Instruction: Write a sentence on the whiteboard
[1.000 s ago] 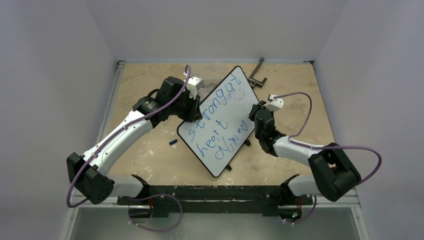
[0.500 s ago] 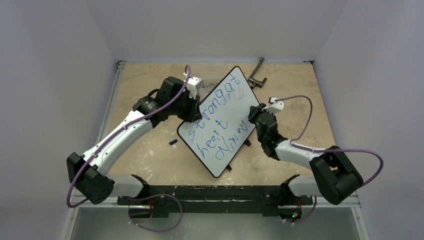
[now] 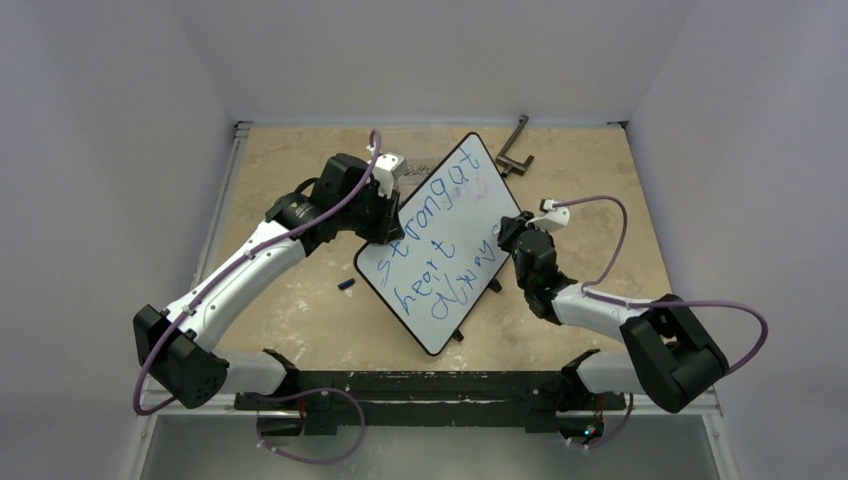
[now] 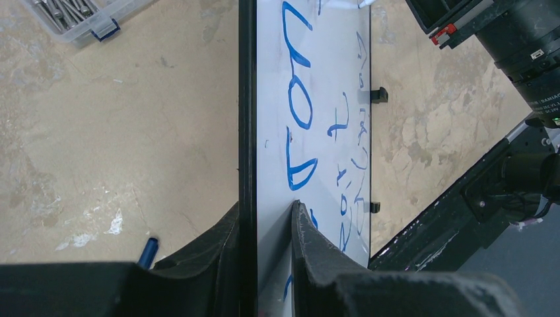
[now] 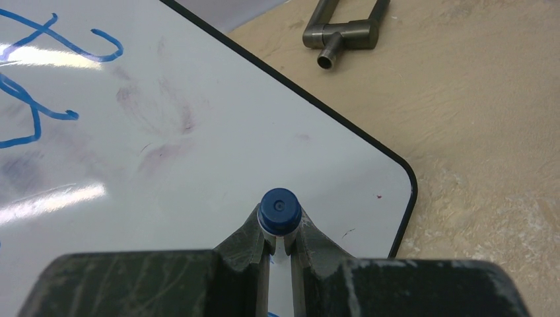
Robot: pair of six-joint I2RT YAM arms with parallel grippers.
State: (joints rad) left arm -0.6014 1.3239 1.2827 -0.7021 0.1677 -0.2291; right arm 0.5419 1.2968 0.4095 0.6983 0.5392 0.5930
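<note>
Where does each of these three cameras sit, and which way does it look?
Top external: above and behind, looking down on both arms and the whiteboard.
Left wrist: on that arm, looking along the left gripper clamping the whiteboard's edge.
Right wrist: on that arm, looking past the right gripper pinching a blue marker.
Shared: all three show the sentence.

Item: the whiteboard, glossy face.
Inscription: the sentence, blue marker handwriting in slanting rows, reading "strong at" / "heart" / "always" (the last word is scrawled, its letters barely told apart).
Secondary marking: fine white print on a black housing, right edge of the left wrist view, too small to read.
</note>
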